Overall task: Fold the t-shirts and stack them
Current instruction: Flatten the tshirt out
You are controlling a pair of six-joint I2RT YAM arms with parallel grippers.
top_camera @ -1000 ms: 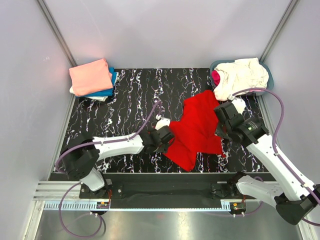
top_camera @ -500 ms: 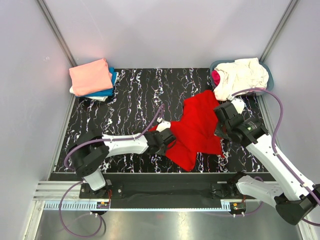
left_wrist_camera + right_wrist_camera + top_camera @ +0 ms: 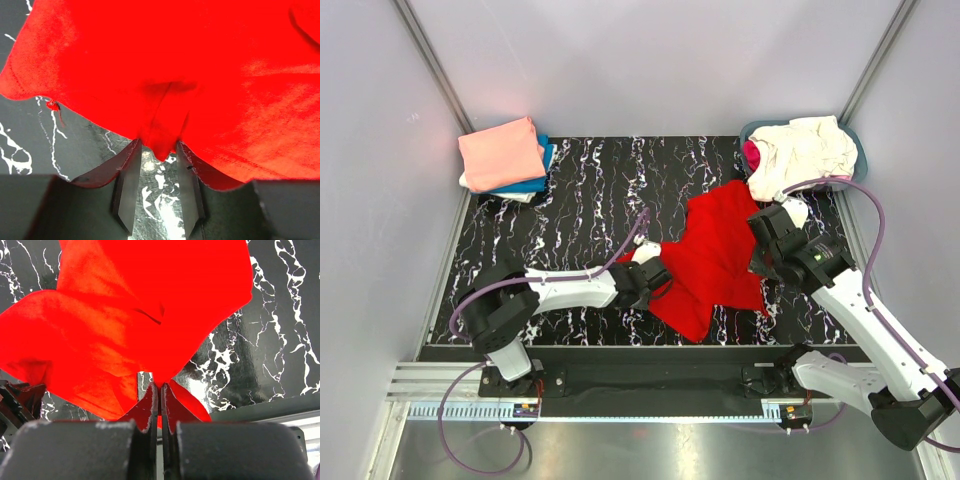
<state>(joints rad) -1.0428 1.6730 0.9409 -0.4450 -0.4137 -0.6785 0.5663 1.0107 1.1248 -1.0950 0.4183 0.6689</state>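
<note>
The bright red t-shirt [image 3: 715, 255] lies crumpled on the black marbled table, right of centre. My left gripper [image 3: 658, 278] is at its left edge. In the left wrist view its jaws [image 3: 157, 147] stand apart, with a fold of the red shirt [image 3: 165, 90] hanging between the fingertips. My right gripper [image 3: 763, 262] is at the shirt's right edge. In the right wrist view it [image 3: 160, 386] is shut on a pinch of the red shirt [image 3: 125, 315], which rises from the jaws. Salmon-pink [image 3: 500, 152], blue [image 3: 535, 180] and white folded shirts are stacked at back left.
A grey-blue basket [image 3: 860, 150] at the back right corner holds a cream shirt [image 3: 805, 150] and a magenta one [image 3: 751, 155]. Grey walls close in the table [image 3: 570, 220] on three sides. A metal rail runs along the near edge.
My left arm's elbow has swung inward and its gripper has edged slightly into the shirt's left edge. The right arm and the shirt have hardly moved.
</note>
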